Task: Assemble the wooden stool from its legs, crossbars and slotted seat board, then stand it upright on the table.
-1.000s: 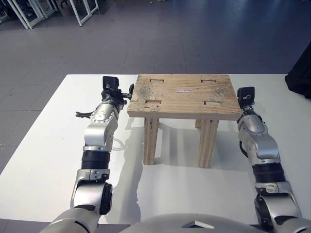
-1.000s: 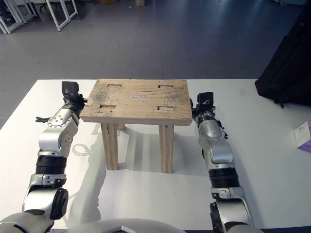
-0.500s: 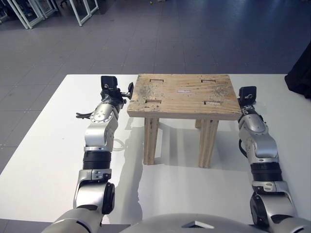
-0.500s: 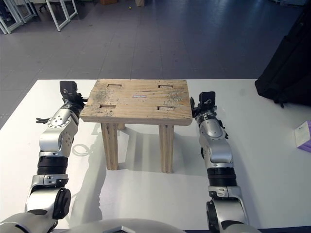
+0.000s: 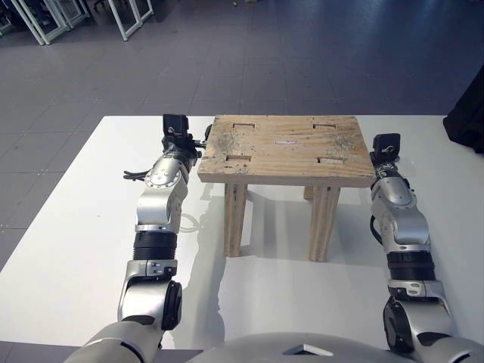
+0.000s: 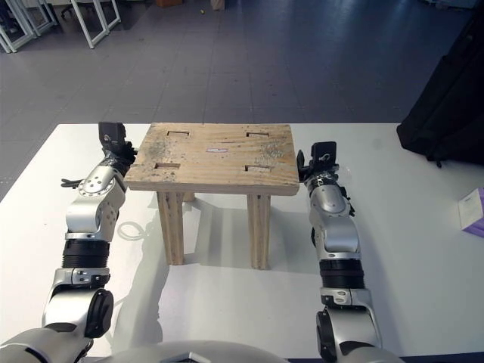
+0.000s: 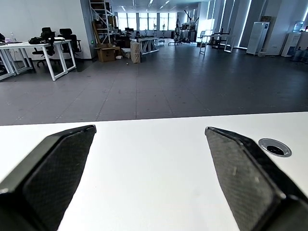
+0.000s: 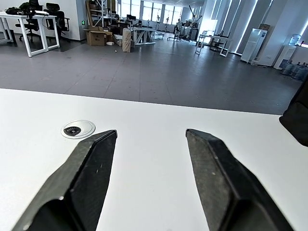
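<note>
Our left gripper (image 7: 149, 131) holds nothing, fingers spread wide, just beside the left edge of the wooden stool (image 5: 286, 149); our right gripper (image 8: 151, 133) is likewise parted, beside its right edge; the stool stands assembled and upright on the white table (image 5: 68, 234).

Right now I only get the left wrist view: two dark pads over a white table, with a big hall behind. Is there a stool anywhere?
Observer: Yes. The wooden stool stands upright on the table, and the left gripper is beside the left end of its seat board.
Operator: And the other arm?
Observer: The right gripper is by the board's opposite end, open and holding nothing.
Operator: Anything else on the table?
Observer: A small purple box lies near the right edge.
</note>
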Action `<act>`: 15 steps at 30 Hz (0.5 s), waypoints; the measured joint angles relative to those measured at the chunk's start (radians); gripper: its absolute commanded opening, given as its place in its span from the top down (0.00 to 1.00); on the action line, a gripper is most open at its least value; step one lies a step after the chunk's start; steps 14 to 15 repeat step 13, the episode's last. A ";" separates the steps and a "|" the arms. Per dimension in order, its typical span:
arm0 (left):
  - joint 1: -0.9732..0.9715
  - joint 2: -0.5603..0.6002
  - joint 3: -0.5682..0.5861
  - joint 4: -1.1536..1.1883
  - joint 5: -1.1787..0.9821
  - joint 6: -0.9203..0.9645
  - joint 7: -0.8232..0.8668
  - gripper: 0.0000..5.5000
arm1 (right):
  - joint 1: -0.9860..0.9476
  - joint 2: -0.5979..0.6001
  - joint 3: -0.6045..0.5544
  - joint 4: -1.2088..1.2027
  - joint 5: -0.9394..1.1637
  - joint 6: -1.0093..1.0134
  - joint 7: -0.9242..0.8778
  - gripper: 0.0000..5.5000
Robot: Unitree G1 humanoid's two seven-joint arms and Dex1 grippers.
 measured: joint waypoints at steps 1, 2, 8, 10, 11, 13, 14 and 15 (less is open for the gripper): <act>0.009 0.000 0.001 0.000 0.000 -0.001 0.000 0.24 | 0.000 0.000 0.000 0.000 -0.001 -0.002 0.004 0.52; 0.017 0.000 0.002 0.000 0.001 -0.002 0.000 0.24 | 0.000 0.000 0.000 0.001 -0.002 -0.005 0.005 0.52; 0.021 -0.002 0.002 0.027 0.004 -0.007 0.000 0.24 | 0.016 0.005 -0.010 0.049 -0.014 -0.039 0.004 0.52; 0.021 -0.002 0.002 0.032 0.005 -0.008 0.000 0.24 | 0.016 0.007 -0.009 0.058 -0.020 -0.048 0.003 0.52; 0.019 -0.002 0.002 0.036 0.005 -0.008 0.000 0.24 | 0.016 0.008 -0.009 0.059 -0.021 -0.052 0.003 0.52; 0.019 -0.001 0.002 0.039 0.012 -0.008 -0.001 0.24 | 0.016 0.010 -0.010 0.059 -0.021 -0.055 0.001 0.52; 0.019 -0.001 0.002 0.039 0.012 -0.008 -0.001 0.24 | 0.016 0.010 -0.010 0.059 -0.021 -0.055 0.001 0.52; 0.019 -0.001 0.002 0.039 0.012 -0.008 -0.001 0.24 | 0.016 0.010 -0.010 0.059 -0.021 -0.055 0.001 0.52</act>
